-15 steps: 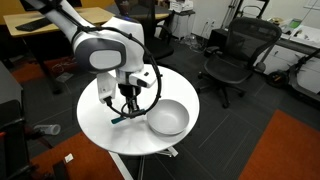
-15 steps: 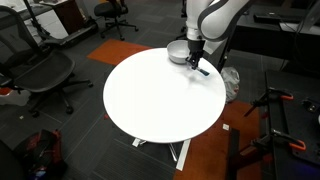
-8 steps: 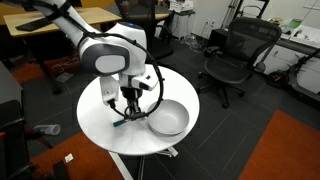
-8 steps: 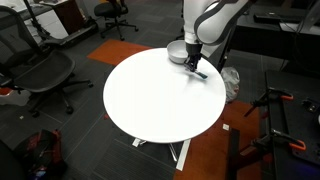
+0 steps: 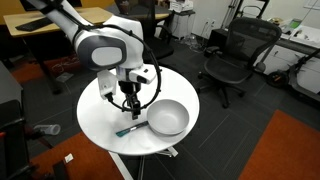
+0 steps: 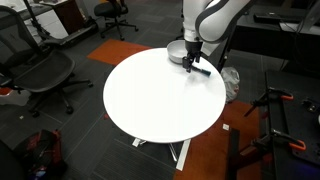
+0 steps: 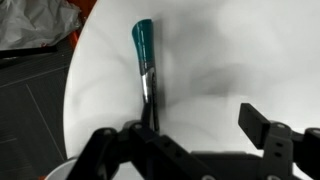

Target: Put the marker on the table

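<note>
teal marker (image 5: 128, 129) lies near the edge of the table (image 5: 102, 122) beside a metal bowl (image 5: 167, 118), jaws released above; a nudge could roll it off.

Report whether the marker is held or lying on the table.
Lying on the table: the marker rests flat there, with the gripper open above it.

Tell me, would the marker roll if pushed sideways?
Probably: the marker looks slim and round, lying flat on the smooth white table, so a nudge may roll it. It seems stiff and light. The table's edge is near, so it might roll off.
</note>
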Controlling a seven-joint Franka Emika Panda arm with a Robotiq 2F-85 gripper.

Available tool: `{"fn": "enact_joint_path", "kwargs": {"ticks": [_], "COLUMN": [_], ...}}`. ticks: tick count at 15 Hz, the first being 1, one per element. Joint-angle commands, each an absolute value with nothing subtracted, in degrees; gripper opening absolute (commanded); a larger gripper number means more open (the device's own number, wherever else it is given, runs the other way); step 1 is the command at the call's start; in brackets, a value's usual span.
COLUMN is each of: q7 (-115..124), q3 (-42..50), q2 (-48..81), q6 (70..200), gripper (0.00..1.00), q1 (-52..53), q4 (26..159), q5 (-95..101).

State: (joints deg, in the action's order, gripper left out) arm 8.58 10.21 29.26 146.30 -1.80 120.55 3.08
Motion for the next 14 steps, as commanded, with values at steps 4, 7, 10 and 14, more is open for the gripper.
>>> {"fn": "enact_joint_path", "kwargs": {"ticks": [4,7,10,14], "q7": [18.83,23.17,26.82,29.88], "q3": [14.03,13.98,12.54,9.34], "q2": [15.31,8.3,2.12,-4.3], "q6": [146.27,146.17,145.47,145.14], "gripper": [1.0,1.0,1.0,1.0], "q1": [3.6,4.12,3.13,1.09], "q4": [131.12,135.77,139.59,143.97], "q5": [12.63,17.08,20.92,23.46]}}
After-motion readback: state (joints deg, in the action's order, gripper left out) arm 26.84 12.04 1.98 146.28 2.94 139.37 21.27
